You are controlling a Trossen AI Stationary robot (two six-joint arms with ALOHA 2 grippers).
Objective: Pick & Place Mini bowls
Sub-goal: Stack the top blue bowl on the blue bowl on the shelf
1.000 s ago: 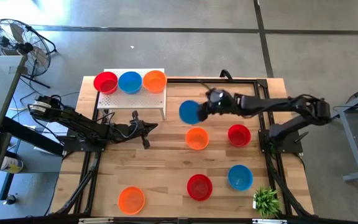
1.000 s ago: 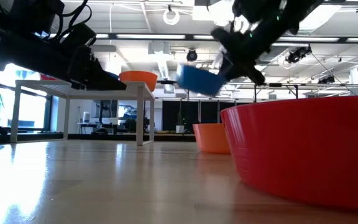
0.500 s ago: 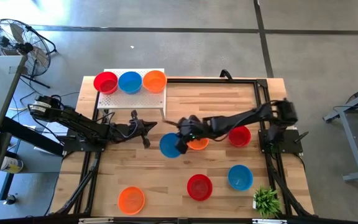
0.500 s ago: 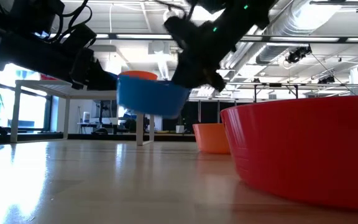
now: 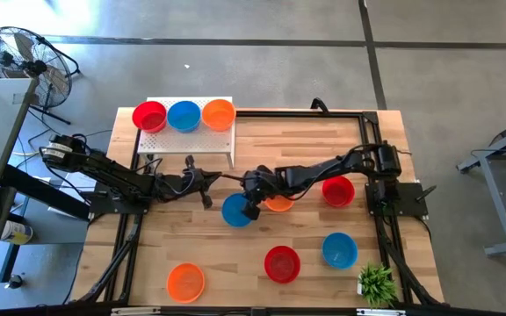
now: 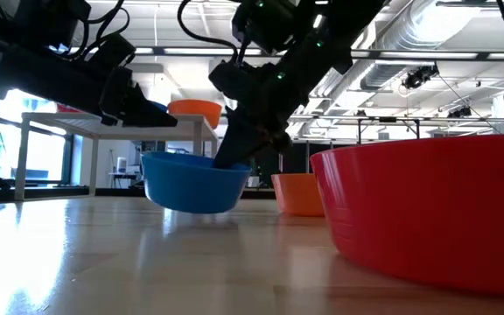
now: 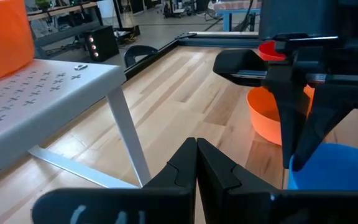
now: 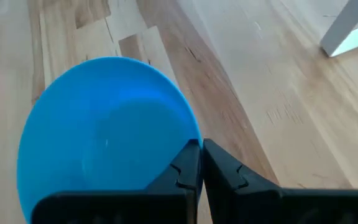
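My right gripper (image 5: 251, 204) is shut on a blue mini bowl (image 5: 234, 211) at the middle of the table; the bowl also shows in the low view (image 6: 192, 182) and the right wrist view (image 8: 104, 130). My left gripper (image 5: 206, 187) is shut and empty, just left of that bowl and in front of the white stand (image 5: 191, 140). A red bowl (image 5: 150, 115), a blue bowl (image 5: 184, 115) and an orange bowl (image 5: 219, 113) stand on the stand's top. An orange bowl (image 5: 281, 204) sits right behind my right gripper. My right gripper pinches the blue bowl's rim (image 8: 193, 142) between its two fingers, one inside the bowl and one outside, on the side toward the table's right. The fingers (image 6: 234, 150) slant down from above. The bowl is upright, its bottom (image 6: 192, 210) at the tabletop or just above it.
On the wooden table stand a red bowl (image 5: 338, 190), a blue bowl (image 5: 339, 250), a red bowl (image 5: 282, 263) and an orange bowl (image 5: 185, 281). A small green plant (image 5: 376, 283) stands at the near right corner. The orange bowl stands near left.
My right gripper has carried the blue bowl from the far middle of the table toward the near and left side, and down. The bowl has gone from hanging high in the air to tabletop height, staying upright. My left gripper has kept still.
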